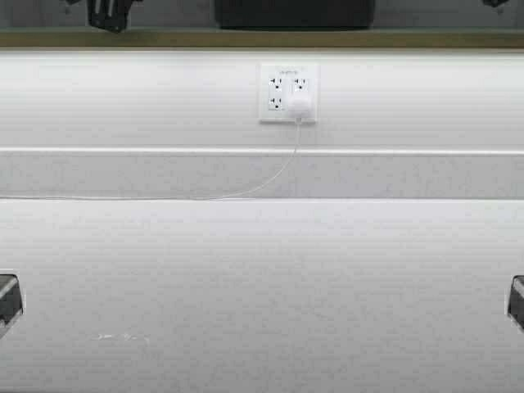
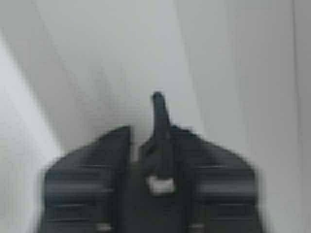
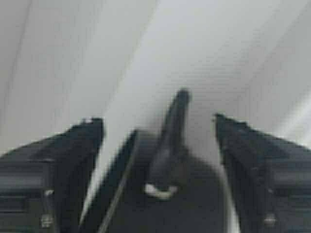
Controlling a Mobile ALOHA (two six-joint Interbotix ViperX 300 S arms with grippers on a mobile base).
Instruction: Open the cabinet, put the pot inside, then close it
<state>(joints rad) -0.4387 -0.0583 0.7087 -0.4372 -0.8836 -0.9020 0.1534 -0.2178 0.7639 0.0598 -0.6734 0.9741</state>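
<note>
The left gripper (image 2: 158, 104) and right gripper (image 3: 158, 121) are held high at the counter's (image 1: 262, 278) edges, holding nothing; the right's jaws stand apart, the left's look nearly together. Neither cabinet nor pot is in sight. Finding the door handle comes first, probably overhead, beyond the wall outlet (image 1: 288, 93) and its trailing cord (image 1: 270, 178).

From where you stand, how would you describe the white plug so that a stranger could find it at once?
Look at the white wall behind the counter, where one square outlet plate sits near the middle. The plug fills its lower right socket. It alone is rounded and bulging, and a thin white cable hangs from it and runs off to the left.
</note>
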